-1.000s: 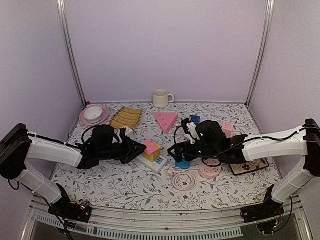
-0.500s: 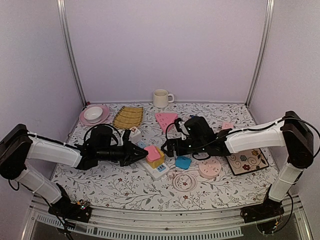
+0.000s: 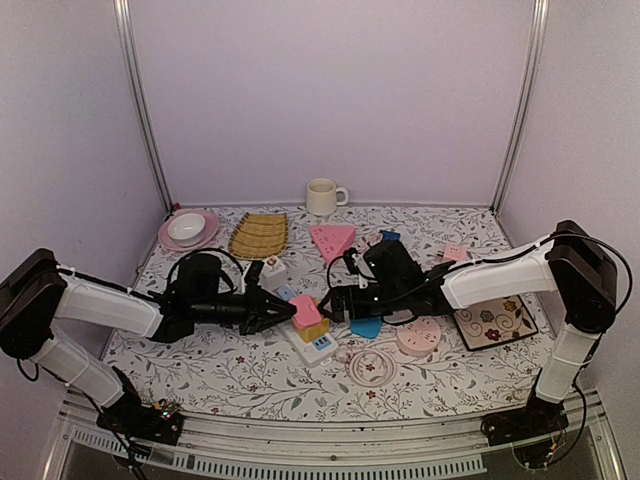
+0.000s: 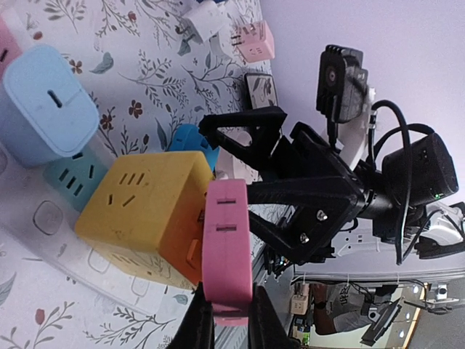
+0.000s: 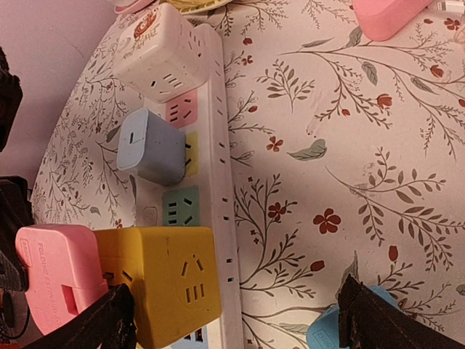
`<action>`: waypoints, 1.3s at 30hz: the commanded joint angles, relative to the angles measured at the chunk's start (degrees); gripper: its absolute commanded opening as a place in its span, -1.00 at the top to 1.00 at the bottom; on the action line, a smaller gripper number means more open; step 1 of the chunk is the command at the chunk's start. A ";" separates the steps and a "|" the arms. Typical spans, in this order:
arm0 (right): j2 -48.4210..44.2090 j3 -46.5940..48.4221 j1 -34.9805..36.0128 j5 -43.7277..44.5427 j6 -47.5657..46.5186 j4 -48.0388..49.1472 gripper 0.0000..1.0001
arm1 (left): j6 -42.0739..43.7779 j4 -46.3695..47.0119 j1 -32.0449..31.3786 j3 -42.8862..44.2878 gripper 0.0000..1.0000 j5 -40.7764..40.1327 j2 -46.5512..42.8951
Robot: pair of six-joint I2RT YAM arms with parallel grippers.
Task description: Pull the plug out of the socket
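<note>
A: Pinching the pink plug point(image 4: 227, 247) between the fingertips of the left gripper point(image 4: 227, 318), seated against the yellow socket cube point(image 4: 145, 211) just ahead?
B: Yes. Brace that cube with the wide-open, empty right gripper point(image 5: 232, 294) beyond, then pull straight back.

Pink plug point(image 4: 227, 254): smooth matt plastic. Yellow cube adapter point(image 5: 163, 280): same matt plastic. White power strip point(image 5: 221, 182): smooth plastic, slight sheen. Table point(image 5: 349, 145): matt floral-print sheet. Mug point(image 3: 322, 196): glossy, looks ceramic. Ribbed mat point(image 3: 258, 235): looks like bamboo slats.
</note>
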 commanded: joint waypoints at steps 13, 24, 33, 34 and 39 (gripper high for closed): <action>-0.89 -0.27 0.13 -0.21 1.67 -2.04 -0.97 | 5.20 14.66 -0.66 -1.52 1.00 0.98 -3.90; -8.63 -1.52 0.23 4.51 -0.09 -3.63 -0.98 | 15.58 -22.12 0.89 0.11 1.00 -30.71 -19.11; -11.17 -2.28 0.72 6.82 -0.85 -5.51 -0.98 | 16.19 -38.36 3.86 2.02 1.00 -57.89 -18.70; -11.34 -2.38 0.76 6.97 -0.85 -5.64 -0.98 | 15.90 -39.01 4.28 2.11 1.00 -59.60 -18.28; -11.37 -2.53 1.02 7.41 -0.85 -5.98 -0.98 | 15.26 -40.52 6.96 3.32 1.00 -64.47 -15.21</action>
